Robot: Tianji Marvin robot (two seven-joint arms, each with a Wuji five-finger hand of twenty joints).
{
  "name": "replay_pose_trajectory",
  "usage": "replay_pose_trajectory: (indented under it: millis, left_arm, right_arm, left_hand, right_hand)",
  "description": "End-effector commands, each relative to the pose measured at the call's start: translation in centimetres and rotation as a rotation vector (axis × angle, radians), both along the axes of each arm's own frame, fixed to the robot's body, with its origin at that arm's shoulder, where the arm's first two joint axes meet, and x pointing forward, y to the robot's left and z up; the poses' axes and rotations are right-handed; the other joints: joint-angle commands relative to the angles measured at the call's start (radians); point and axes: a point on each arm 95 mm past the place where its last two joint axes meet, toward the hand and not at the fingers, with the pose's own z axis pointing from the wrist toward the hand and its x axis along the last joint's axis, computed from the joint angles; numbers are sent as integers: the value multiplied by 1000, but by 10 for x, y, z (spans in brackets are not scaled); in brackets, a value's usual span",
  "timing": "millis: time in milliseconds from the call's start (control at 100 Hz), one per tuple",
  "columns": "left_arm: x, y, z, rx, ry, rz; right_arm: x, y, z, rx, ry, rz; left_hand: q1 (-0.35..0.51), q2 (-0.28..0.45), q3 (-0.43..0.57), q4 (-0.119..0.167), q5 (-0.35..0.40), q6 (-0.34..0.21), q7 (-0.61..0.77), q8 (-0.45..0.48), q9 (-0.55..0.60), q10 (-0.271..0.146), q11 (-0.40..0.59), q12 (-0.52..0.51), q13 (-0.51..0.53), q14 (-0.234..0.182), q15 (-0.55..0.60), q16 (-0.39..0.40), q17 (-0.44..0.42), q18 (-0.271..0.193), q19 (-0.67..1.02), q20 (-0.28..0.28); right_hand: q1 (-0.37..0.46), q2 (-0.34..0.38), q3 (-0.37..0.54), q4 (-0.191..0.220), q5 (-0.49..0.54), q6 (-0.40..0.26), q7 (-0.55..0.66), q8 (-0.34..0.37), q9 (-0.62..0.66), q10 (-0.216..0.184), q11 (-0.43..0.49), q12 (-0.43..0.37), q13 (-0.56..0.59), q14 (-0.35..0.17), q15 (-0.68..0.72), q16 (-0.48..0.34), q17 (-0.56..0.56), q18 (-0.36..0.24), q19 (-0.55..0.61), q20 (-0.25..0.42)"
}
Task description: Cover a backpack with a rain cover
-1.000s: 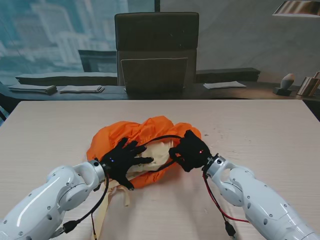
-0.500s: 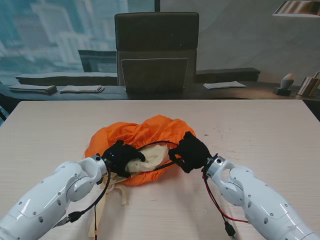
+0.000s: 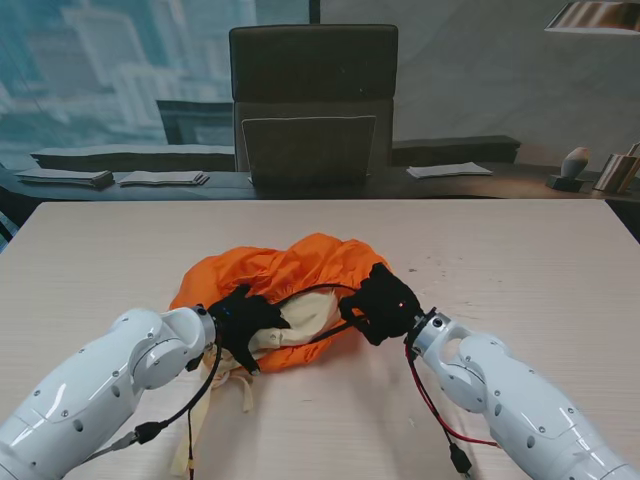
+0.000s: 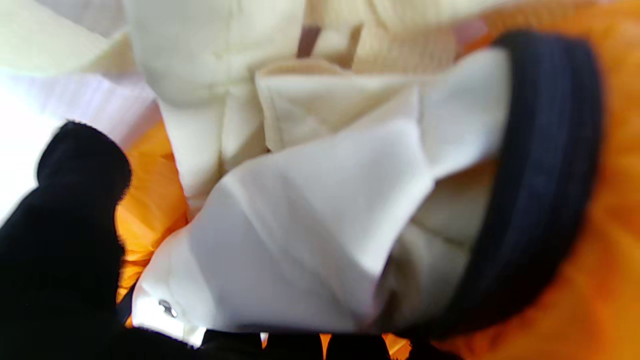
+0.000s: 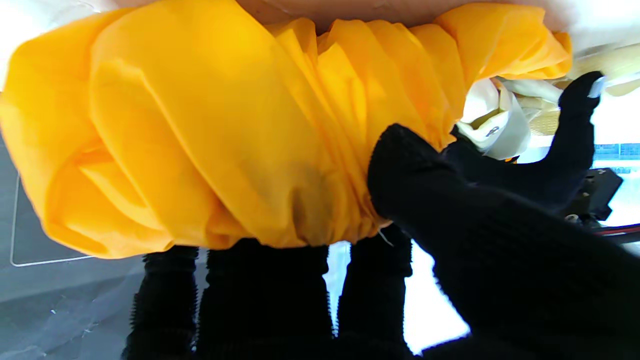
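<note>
An orange rain cover (image 3: pixel 290 270) lies bunched over a cream backpack (image 3: pixel 300 315) near the middle of the pale wooden surface (image 3: pixel 520 250). The cover hides the far side and both ends of the pack, while the side nearer to me is bare, showing cream cloth framed by the cover's black elastic hem (image 3: pixel 325 290).

The left hand (image 3: pixel 240 322), in a black glove, rests at the left end of the bundle with its fingers open over the cream cloth and the orange edge; it is not gripping the backpack there. In the left wrist view, folded cream fabric (image 4: pixel 300 225) fills most of the picture, with a small metal stud (image 4: pixel 167 307) on one flap, the dark hem (image 4: pixel 540 190) curving beside it and orange cloth (image 4: pixel 615 250) beyond. A gloved finger (image 4: pixel 75 200) lies against the orange fold.

The right hand (image 3: pixel 383 303), also gloved in black, clasps the right end of the bundle at the hem. In the right wrist view its fingers (image 5: pixel 265 295) tuck under the gathered orange edge (image 5: pixel 200 150) and the thumb (image 5: pixel 430 190) presses on top, so the cover is pinched between them; a bit of cream pack (image 5: pixel 495 120) peeks out past the thumb.

Cream straps (image 3: pixel 235 385) trail from the pack toward me on the surface. A dark chair (image 3: pixel 313 100) stands beyond the far edge.
</note>
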Motion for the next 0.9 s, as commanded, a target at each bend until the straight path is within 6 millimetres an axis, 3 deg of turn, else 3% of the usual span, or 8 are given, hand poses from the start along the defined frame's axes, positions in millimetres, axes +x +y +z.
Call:
replay_pose_trajectory:
  millis: [0,190,290,410,570,690,770,890]
  left_arm:
    - [-14,3,-20,57,31,-14]
    - [-14,2,-27,54,-3,-18]
    - [-12,3,-30,39,7,-15]
    - [-8,5,-37,15,19,-26]
    - [-5,6,-38,-36,64,-20]
    - [-5,7,-34,-71,78,0]
    - [-4,10,-30,-88,62,-1]
    - [-3,12,-28,-118,65,9]
  right_arm:
    - [0,1,-2,-8,5,-1]
    - [-1,1,-2,-8,0,3]
    - [-1,1,-2,-3,-1,2]
    - [0,0,-2,0,-4,0]
    - [0,0,-2,2,-4,-4]
    - [2,-1,-3,2,1,-5]
    - [5,-4,-4,-5,2,-10]
    - [9,-8,-4,-13,-10,-19]
  left_hand:
    - [4,-21,-33,-21,-27,-59,-171,-43,-68,8,-109,-5,-27,47,-10,-29,11,39,-23,22]
    - [149,-70,80,35,-29,-128,-259,16,-70,-15,-91,126,44,35,72,13,68,2,68,38]
    - [204,-84,193,52,-29,-157,-248,57,-53,-37,-27,201,118,-16,155,47,79,-93,208,80]
    - [327,-76,344,66,-34,-208,-223,151,-12,-67,118,263,241,-63,287,96,179,-290,486,201]
    - [466,24,388,52,-33,-248,-127,304,69,-103,394,252,402,-89,365,100,335,-334,588,227]
    - [573,113,306,-22,-19,-202,274,226,212,-91,447,162,554,-62,285,175,435,-321,589,202]
    - [628,83,393,-52,-29,-188,496,147,260,-100,457,139,636,-76,243,181,513,-320,628,46]
    - [672,17,504,-96,-35,-194,599,171,302,-99,465,131,694,-91,259,154,605,-335,649,-53]
  right_hand:
    - [34,0,55,12,1,-7,28,-4,2,64,22,2,33,-35,21,-4,-18,14,14,18]
    - [32,2,54,12,1,-10,28,-3,4,62,23,1,36,-37,23,-4,-15,12,17,19]
    - [32,3,53,12,1,-9,27,-3,4,62,23,1,35,-37,22,-4,-16,13,15,18]
    - [31,3,52,12,0,-9,27,-3,4,62,23,1,37,-38,23,-4,-15,15,16,19]
    - [32,3,52,12,0,-9,27,-4,4,63,24,1,36,-38,23,-4,-16,15,17,19]
    - [33,3,52,12,0,-12,27,-5,2,61,23,0,34,-38,22,-4,-16,15,17,19]
    - [33,4,50,12,-1,-14,27,-5,-1,60,22,0,32,-39,20,-5,-15,14,17,19]
    - [34,4,48,13,-1,-17,26,-5,0,60,21,-1,31,-38,19,-5,-15,13,16,19]
